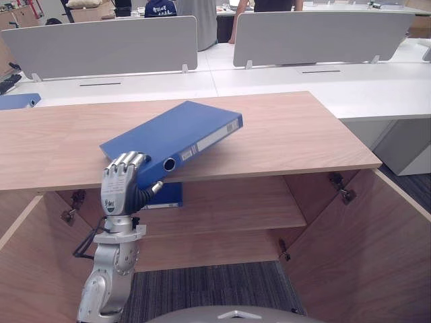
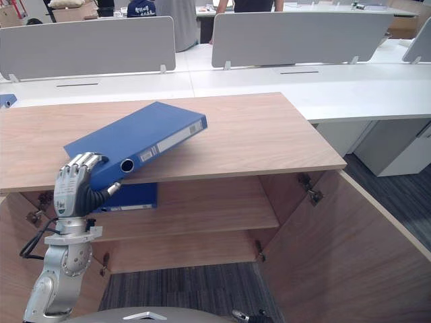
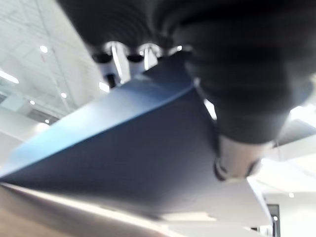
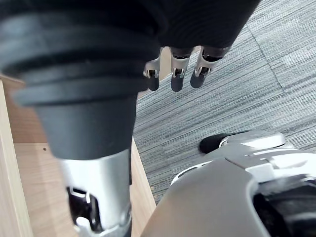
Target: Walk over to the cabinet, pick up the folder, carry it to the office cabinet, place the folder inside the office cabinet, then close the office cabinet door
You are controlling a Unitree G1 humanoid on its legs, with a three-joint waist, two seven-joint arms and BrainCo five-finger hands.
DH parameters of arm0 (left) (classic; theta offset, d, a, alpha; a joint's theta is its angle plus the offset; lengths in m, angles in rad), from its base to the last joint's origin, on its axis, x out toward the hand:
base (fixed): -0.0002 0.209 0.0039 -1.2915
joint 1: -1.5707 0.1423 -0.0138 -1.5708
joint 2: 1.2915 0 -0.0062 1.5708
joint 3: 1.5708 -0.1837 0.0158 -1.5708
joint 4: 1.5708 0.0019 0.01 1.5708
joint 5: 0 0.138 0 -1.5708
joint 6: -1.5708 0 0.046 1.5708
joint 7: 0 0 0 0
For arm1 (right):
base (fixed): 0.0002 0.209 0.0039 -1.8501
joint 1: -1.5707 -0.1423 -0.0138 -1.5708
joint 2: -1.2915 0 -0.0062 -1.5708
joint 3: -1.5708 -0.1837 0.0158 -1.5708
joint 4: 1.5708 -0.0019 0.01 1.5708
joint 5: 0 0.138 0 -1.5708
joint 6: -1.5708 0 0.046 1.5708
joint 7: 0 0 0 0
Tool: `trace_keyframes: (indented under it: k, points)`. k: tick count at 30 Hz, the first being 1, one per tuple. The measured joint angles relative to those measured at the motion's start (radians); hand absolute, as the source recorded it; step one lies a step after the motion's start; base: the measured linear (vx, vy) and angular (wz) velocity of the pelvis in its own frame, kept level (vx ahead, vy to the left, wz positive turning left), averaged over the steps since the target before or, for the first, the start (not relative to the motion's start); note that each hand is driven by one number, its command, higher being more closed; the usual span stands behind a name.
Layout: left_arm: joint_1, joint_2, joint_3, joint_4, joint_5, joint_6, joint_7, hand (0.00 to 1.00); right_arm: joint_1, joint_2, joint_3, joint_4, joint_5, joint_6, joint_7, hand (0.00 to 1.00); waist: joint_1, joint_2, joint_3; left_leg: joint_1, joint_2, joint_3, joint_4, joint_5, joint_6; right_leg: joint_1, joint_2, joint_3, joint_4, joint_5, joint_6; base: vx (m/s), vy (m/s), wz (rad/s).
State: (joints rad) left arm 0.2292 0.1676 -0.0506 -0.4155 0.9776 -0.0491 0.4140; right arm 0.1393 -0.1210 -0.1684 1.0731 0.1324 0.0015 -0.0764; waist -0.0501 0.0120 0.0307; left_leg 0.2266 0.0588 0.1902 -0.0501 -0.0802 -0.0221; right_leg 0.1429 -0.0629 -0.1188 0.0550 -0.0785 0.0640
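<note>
In front of you, the wooden cabinet [image 1: 296, 134] takes up most of both head views; both its doors stand open, the right door [image 1: 377, 249] reaching toward you, and one shelf [image 1: 236, 208] shows inside; white benches [image 1: 283, 84] with grey divider panels [image 1: 316, 37] run behind it.

On the cabinet's top, at the front edge, the blue folder [image 1: 178, 134] lies tilted; its far end seems raised off the wood, with shadow beneath, while its near corner hangs out past the edge. Your left robot hand [image 1: 120, 185] has it by that corner, fingers curled over the upper cover and thumb tucked under the spine end. It is a pinch on one corner alone. A second blue folder [image 1: 167, 195] lies on the shelf just behind that hand. Your right robot hand [image 4: 177, 69] hangs over the grey carpet [image 4: 237, 89], fingers loosely straight, holding nothing.

I judge the pickup only half made, and these are the risks:
- The folder is long and gripped far from its middle, so its own weight could twist it out of the pinch as it clears the top.
- Pulling it low would drag it on the edge and lever it loose.
- A swing out to the side could clip an open door.

A firm hold before you step away would help — or support from the free hand.
</note>
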Motion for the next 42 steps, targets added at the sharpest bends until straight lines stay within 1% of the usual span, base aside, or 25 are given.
trace_keyframes:
  k: [1,4,7,9,10,11,13,14,15,17,18,19,21,23,24,26,28,31,33,38,42]
  points:
    - [0.000,-0.003,0.006,-0.004,-0.015,0.000,0.003,1.00,0.004,0.000,0.001,-0.005,0.000,-0.002,0.000,0.00,0.001,-0.001,-0.001,0.000,0.001,-0.001,0.000,0.000,0.000,-0.002,0.000,0.000,0.005,-0.004,-0.001,-0.02,-0.037,0.01]
    - [-0.001,-0.030,0.019,-0.009,-0.046,0.007,0.041,1.00,0.027,0.002,0.009,-0.056,0.022,-0.015,-0.008,0.00,0.008,0.002,0.001,0.000,0.004,-0.003,0.000,-0.001,-0.001,-0.007,0.003,-0.001,0.018,-0.013,-0.004,-0.01,-0.037,0.02]
    - [-0.002,-0.033,0.029,-0.051,-0.081,0.008,0.062,1.00,0.046,0.020,0.020,-0.148,0.043,-0.033,-0.037,0.00,0.010,0.001,0.001,-0.002,0.007,-0.003,0.003,-0.002,-0.001,-0.012,0.005,-0.002,0.026,-0.017,-0.005,-0.01,-0.037,-0.01]
    - [-0.003,-0.039,0.034,-0.099,-0.114,0.008,0.076,1.00,0.052,0.034,0.039,-0.226,0.061,-0.053,-0.038,0.00,0.009,-0.002,0.002,-0.009,0.007,-0.003,0.012,-0.006,0.001,-0.015,0.005,-0.001,0.026,-0.017,-0.005,0.00,0.000,0.00]
    - [-0.003,-0.055,0.035,-0.128,-0.133,0.007,0.082,1.00,0.055,0.052,0.048,-0.271,0.064,-0.064,-0.039,0.00,0.010,-0.005,0.003,-0.014,0.007,-0.003,0.018,-0.010,0.001,-0.017,0.004,-0.001,0.026,-0.017,-0.005,0.00,0.000,0.00]
    - [-0.004,-0.063,0.035,-0.140,-0.139,0.007,0.086,1.00,0.058,0.063,0.048,-0.298,0.065,-0.067,-0.039,0.00,0.010,-0.005,0.003,-0.016,0.007,-0.003,0.019,-0.010,0.001,-0.018,0.003,-0.001,0.026,-0.016,-0.005,0.00,0.000,0.00]
    - [-0.009,-0.078,0.039,-0.174,-0.162,0.006,0.109,1.00,0.074,0.105,0.065,-0.411,0.069,-0.085,-0.041,0.00,0.011,-0.010,0.006,-0.022,0.006,-0.002,0.031,-0.017,0.001,-0.020,0.001,0.000,0.026,-0.016,-0.004,0.00,0.000,0.00]
    - [-0.009,-0.078,0.040,-0.181,-0.169,0.006,0.109,1.00,0.083,0.111,0.075,-0.445,0.071,-0.088,-0.041,0.00,0.011,-0.010,0.006,-0.022,0.005,-0.002,0.031,-0.018,0.002,-0.020,0.000,0.001,0.026,-0.016,-0.004,0.00,0.000,0.00]
    - [-0.009,-0.090,0.044,-0.203,-0.173,0.005,0.112,1.00,0.107,0.126,0.093,-0.536,0.076,-0.098,-0.041,0.00,0.011,-0.011,0.007,-0.022,0.003,-0.001,0.031,-0.019,0.004,-0.020,-0.001,0.002,0.026,-0.016,-0.004,0.00,0.000,0.00]
    - [-0.009,-0.103,0.047,-0.220,-0.189,0.002,0.125,1.00,0.129,0.141,0.092,-0.622,0.077,-0.110,-0.041,0.00,0.010,-0.011,0.007,-0.022,0.001,0.001,0.032,-0.022,0.007,-0.021,-0.002,0.004,0.025,-0.016,-0.004,0.00,0.001,-0.02]
    - [-0.009,-0.113,0.048,-0.236,-0.196,0.002,0.138,1.00,0.144,0.150,0.093,-0.679,0.077,-0.123,-0.041,0.00,0.010,-0.013,0.008,-0.021,0.001,0.004,0.033,-0.023,0.007,-0.021,-0.002,0.007,0.025,-0.016,-0.004,-0.01,0.001,-0.05]
    - [-0.009,-0.113,0.048,-0.243,-0.204,0.000,0.147,1.00,0.150,0.152,0.095,-0.706,0.077,-0.130,-0.041,0.00,0.009,-0.015,0.009,-0.020,0.001,0.005,0.033,-0.024,0.007,-0.021,-0.002,0.009,0.024,-0.015,-0.004,-0.01,-0.002,-0.09]
    - [-0.009,-0.118,0.048,-0.251,-0.230,-0.004,0.164,1.00,0.180,0.153,0.117,-0.816,0.077,-0.149,-0.042,0.00,0.009,-0.016,0.010,-0.017,0.002,0.018,0.035,-0.030,0.007,-0.022,-0.001,0.021,0.022,-0.014,-0.002,-0.01,-0.004,-0.15]
    - [-0.009,-0.133,0.047,-0.260,-0.230,-0.004,0.171,1.00,0.196,0.159,0.126,-0.895,0.079,-0.163,-0.042,0.00,0.005,-0.015,0.013,-0.018,0.003,0.031,0.049,-0.041,0.007,-0.023,0.000,0.032,0.018,-0.012,0.000,0.00,-0.001,-0.19]
    - [-0.009,-0.145,0.047,-0.270,-0.231,-0.004,0.176,1.00,0.205,0.161,0.127,-0.936,0.082,-0.177,-0.041,0.00,-0.001,-0.015,0.014,-0.017,0.002,0.036,0.050,-0.044,0.007,-0.024,0.000,0.038,0.016,-0.011,0.001,0.00,0.000,-0.18]
    - [-0.010,-0.148,0.039,-0.282,-0.230,-0.005,0.191,1.00,0.213,0.164,0.129,-0.989,0.099,-0.190,-0.042,0.00,-0.002,-0.013,0.015,-0.018,0.003,0.057,0.058,-0.053,0.009,-0.033,0.001,0.058,0.014,-0.007,0.003,0.01,0.013,-0.27]
    - [-0.012,-0.148,0.034,-0.283,-0.230,-0.005,0.193,1.00,0.215,0.180,0.129,-1.040,0.100,-0.197,-0.042,0.00,-0.007,-0.010,0.017,-0.024,0.003,0.066,0.069,-0.060,0.012,-0.040,0.002,0.073,0.012,-0.002,0.006,0.01,0.015,-0.28]
    - [-0.022,-0.148,0.027,-0.291,-0.229,-0.005,0.192,1.00,0.223,0.182,0.136,-1.152,0.107,-0.210,-0.042,0.00,-0.009,-0.004,0.034,-0.015,0.000,0.089,0.071,-0.067,0.013,-0.041,0.002,0.100,0.000,0.009,0.009,0.00,0.018,-0.25]
    - [-0.022,-0.148,0.022,-0.321,-0.230,-0.006,0.192,1.00,0.232,0.183,0.138,-1.231,0.117,-0.236,-0.041,0.00,-0.014,-0.005,0.041,-0.015,-0.001,0.096,0.082,-0.077,0.017,-0.043,0.002,0.109,-0.001,0.010,0.009,-0.01,0.003,-0.13]
    - [-0.022,-0.148,0.001,-0.323,-0.230,-0.016,0.192,1.00,0.240,0.184,0.142,-1.339,0.162,-0.265,-0.040,0.00,-0.016,-0.003,0.043,-0.014,0.000,0.109,0.101,-0.092,0.018,-0.043,0.001,0.124,-0.001,0.012,0.011,0.00,-0.005,-0.10]
    - [-0.024,-0.147,-0.020,-0.342,-0.230,-0.019,0.193,1.00,0.250,0.186,0.156,-1.420,0.197,-0.303,-0.036,0.00,-0.018,0.000,0.045,-0.014,-0.003,0.113,0.101,-0.093,0.019,-0.049,0.000,0.133,-0.001,0.015,0.013,-0.03,-0.016,-0.06]
